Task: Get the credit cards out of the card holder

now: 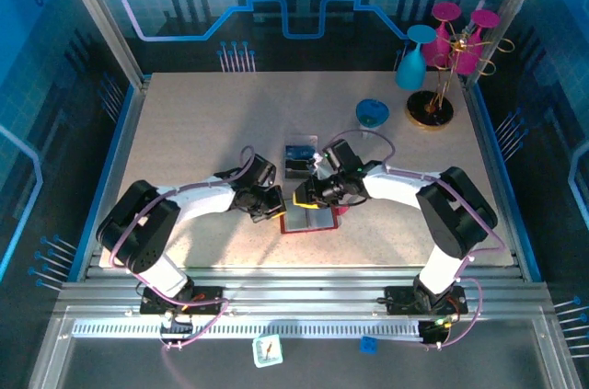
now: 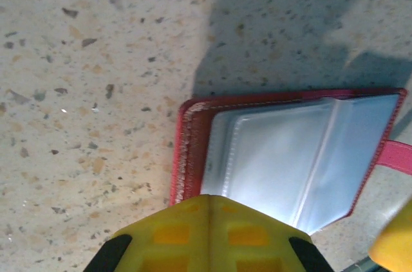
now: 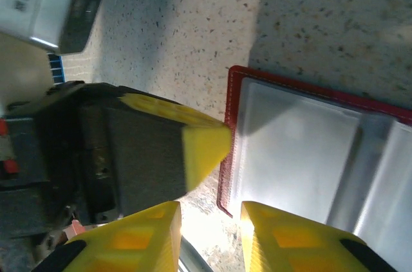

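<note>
- Wallet (image 1: 308, 222): lies open and flat on the worktop (image 1: 202, 131), pockets up, between the two grippers at the near middle. Its long axis runs left to right, and its closing tab (image 2: 396, 155) points towards the right arm.
- Left gripper (image 1: 269, 203): fingers meet with no gap, tip touching the wallet's left edge (image 3: 225, 150). Whether it pinches that edge cannot be told.
- Right gripper (image 3: 210, 214): fingers slightly parted and holding nothing. The wallet's far-left corner sits just ahead of the gap, so this arm is better placed to reach the pockets.
- Cards (image 1: 299, 161): a small stack lies on the worktop just beyond the wallet. Whether any are left in the pale pockets (image 2: 283, 156) cannot be told.
</note>
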